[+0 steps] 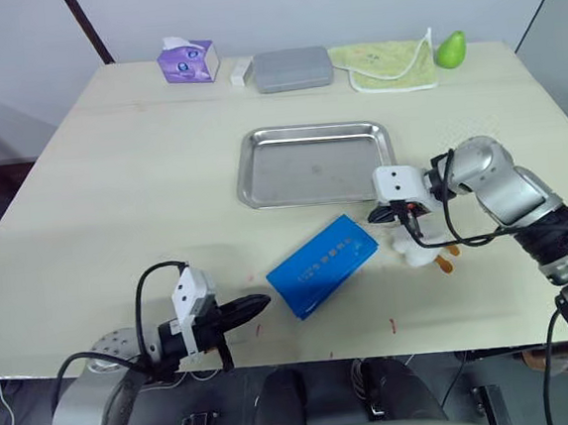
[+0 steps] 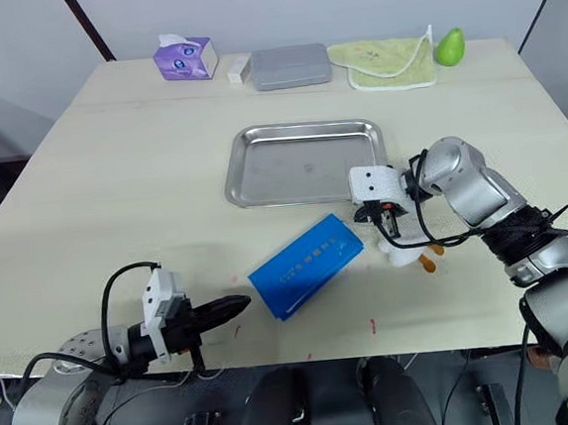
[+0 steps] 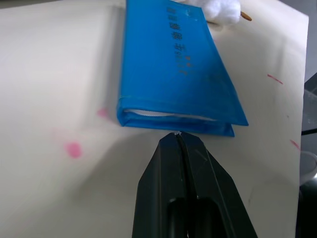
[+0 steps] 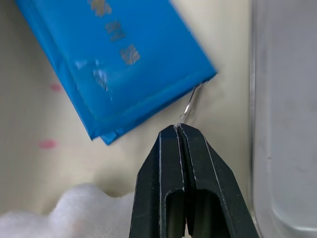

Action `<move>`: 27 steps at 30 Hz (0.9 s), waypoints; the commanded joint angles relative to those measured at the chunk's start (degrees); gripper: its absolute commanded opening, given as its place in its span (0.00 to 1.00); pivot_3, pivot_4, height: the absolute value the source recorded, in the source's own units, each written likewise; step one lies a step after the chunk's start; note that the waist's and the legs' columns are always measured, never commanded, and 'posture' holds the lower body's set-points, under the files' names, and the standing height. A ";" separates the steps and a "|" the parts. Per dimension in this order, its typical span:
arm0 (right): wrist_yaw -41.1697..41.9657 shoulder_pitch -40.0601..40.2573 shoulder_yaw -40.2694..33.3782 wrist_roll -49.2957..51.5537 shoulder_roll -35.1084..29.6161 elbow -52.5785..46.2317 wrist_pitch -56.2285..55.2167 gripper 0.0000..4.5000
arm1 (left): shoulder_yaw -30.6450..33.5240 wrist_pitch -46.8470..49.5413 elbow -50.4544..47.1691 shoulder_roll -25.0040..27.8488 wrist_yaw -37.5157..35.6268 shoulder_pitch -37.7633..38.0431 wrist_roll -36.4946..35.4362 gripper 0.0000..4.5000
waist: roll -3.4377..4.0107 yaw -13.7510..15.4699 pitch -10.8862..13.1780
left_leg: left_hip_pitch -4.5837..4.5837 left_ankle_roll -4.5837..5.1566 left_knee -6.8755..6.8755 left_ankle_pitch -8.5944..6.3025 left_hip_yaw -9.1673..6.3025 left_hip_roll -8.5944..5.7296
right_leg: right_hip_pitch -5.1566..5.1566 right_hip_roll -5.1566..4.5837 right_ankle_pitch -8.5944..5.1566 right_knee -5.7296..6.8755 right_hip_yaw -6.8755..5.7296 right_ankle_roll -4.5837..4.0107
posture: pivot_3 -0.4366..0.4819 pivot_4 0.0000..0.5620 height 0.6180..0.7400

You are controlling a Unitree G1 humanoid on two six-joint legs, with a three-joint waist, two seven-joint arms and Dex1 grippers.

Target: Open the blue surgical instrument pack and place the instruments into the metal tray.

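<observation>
- A thin wire loop [image 4: 190,101] at the blue surgical instrument pack [image 4: 114,64] corner is seen just beyond the right gripper [image 4: 178,130], fingers together.
- White lining is shown just past the left gripper [image 3: 177,136], fingers together.
- The pack's print cannot be read.

We see grey print on the blue surgical instrument pack [image 3: 173,64], just beyond the left claw [image 3: 178,136], but we cannot read its characters.

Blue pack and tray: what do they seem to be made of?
The blue pack looks like smooth coated fabric or vinyl: soft folded edges with a stitched border, a slight sheen, pale lining showing at its open edge. The tray looks like steel: a dull, faintly scuffed floor and a bright rolled rim. Neither can be confirmed by look alone.
</observation>
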 commanded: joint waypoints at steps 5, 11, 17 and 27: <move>1.79 -1.31 1.86 -5.44 1.11 0.01 -3.86 0.00 | -3.56 0.11 -2.48 -1.44 2.65 -1.11 1.67 0.01 | 0.01 0.02 0.00 | 0.00 0.00 0.00 0.00 0.00 0.00 | 0.00 0.00 0.00 0.01 0.00 0.00 | 0.48 0.27 1.00; 3.27 0.80 2.13 -5.90 2.81 -2.42 -3.63 0.00 | -5.49 1.15 -2.39 -3.71 5.33 -4.07 1.85 0.01 | 0.01 0.04 0.00 | 0.00 0.00 0.01 0.00 0.00 -0.01 | 0.00 0.00 0.00 0.02 0.00 0.00 | 0.48 0.27 1.00; 5.91 5.01 0.02 -2.65 2.50 -9.59 1.13 0.00 | -5.02 1.77 -0.17 -2.67 4.80 -7.71 1.79 0.01 | 0.01 0.36 0.00 | -0.01 0.00 0.02 0.00 -0.04 -0.01 | 0.02 -0.01 0.00 0.03 -0.05 0.00 | 0.48 0.27 1.00; 6.11 12.66 -2.61 -0.10 0.99 -21.57 9.48 0.00 | -5.72 0.76 5.84 0.67 -1.32 -14.73 3.33 0.01 | 0.01 0.16 0.00 | 0.00 0.00 0.02 0.00 -0.07 -0.01 | 0.02 0.02 -0.01 0.03 -0.06 -0.01 | 0.48 0.27 1.00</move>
